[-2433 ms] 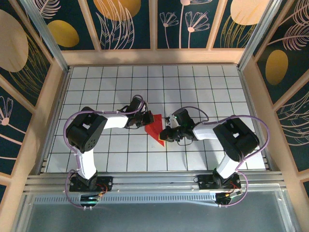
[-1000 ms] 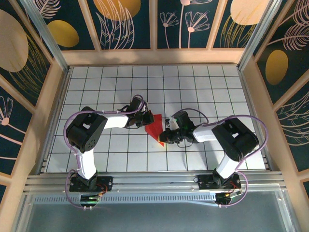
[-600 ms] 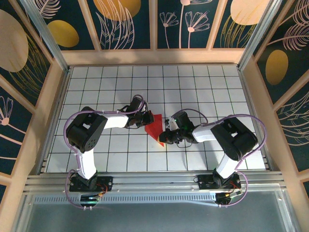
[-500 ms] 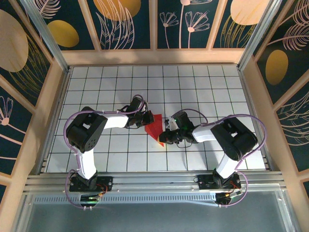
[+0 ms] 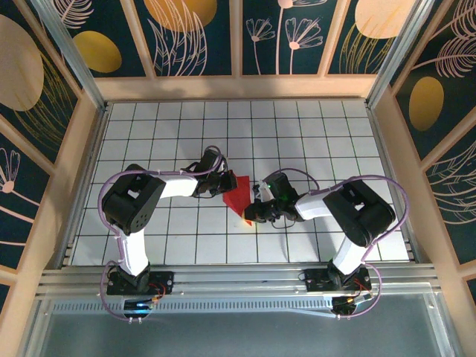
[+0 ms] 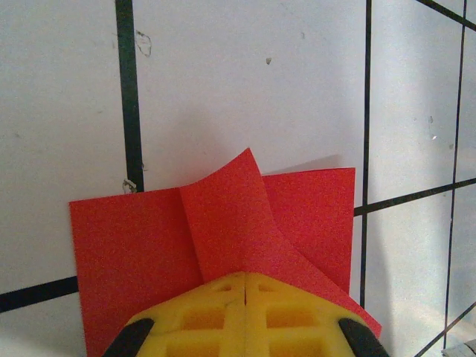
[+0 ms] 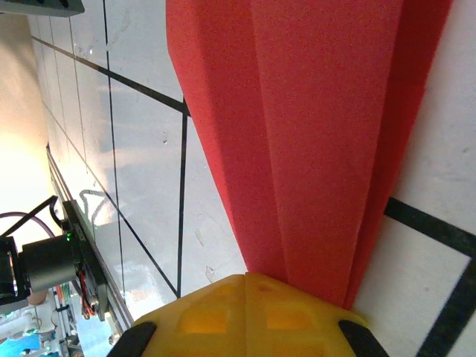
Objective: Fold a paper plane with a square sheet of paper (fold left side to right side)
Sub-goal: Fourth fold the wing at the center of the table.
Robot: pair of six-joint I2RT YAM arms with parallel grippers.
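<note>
A white table (image 5: 312,141) marked with a black grid sits inside a wooden frame, with dark blue walls (image 5: 201,33) painted with pale leaves and golden ovals. The red paper (image 5: 239,195) lies near the middle of the table, folded into a narrow wedge, with its broad end on the far left and its point on the near right.

The left gripper (image 5: 224,187) comes in from the left at the broad end. Seen from its wrist, its yellow fingers (image 6: 216,297) are pressed together with only a thin seam between them, and their tips lie over the paper (image 6: 230,223). In front of them one flap lifts in a small peak, with flat layers to either side.

The right gripper (image 5: 253,211) meets the pointed end from the right. Its yellow fingers (image 7: 216,305) are also pressed together, tips on the paper (image 7: 312,126), whose long creases narrow toward them. Whether either pair pinches a layer or just presses on top, I cannot tell
</note>
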